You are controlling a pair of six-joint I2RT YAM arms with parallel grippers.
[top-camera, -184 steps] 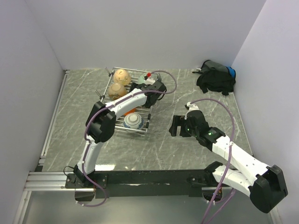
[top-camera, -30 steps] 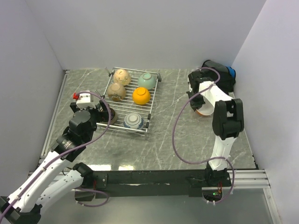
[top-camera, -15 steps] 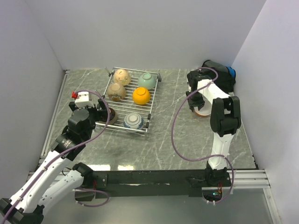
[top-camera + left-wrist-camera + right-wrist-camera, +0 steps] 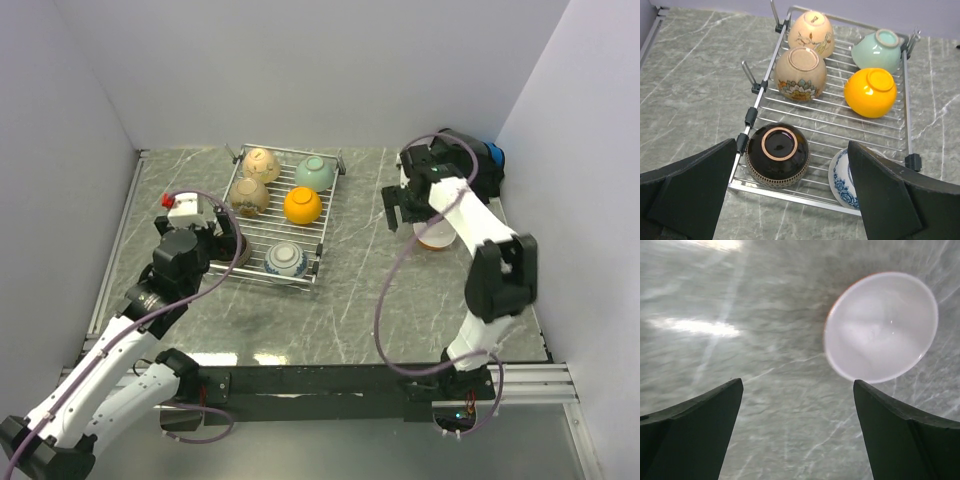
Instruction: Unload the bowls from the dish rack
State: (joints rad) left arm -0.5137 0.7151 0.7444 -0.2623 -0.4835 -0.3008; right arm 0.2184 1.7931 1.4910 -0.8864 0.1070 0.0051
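The dish rack holds several upturned bowls: tan, speckled brown, pale green, yellow-orange and white-and-blue. The dark brown bowl sits in the rack's near left corner. My left gripper hovers open above and just short of it, touching nothing. An orange bowl stands upright on the table at the right; its white inside shows in the right wrist view. My right gripper is open and empty, just left of that bowl.
A black bag with a blue part lies at the back right corner, just behind the right arm. White walls close in the table on three sides. A metal rail runs along the left edge.
My right gripper has opened, let go of the orange bowl and drawn back to the left. The bowl stays on the table. My left gripper has edged slightly toward the rack.
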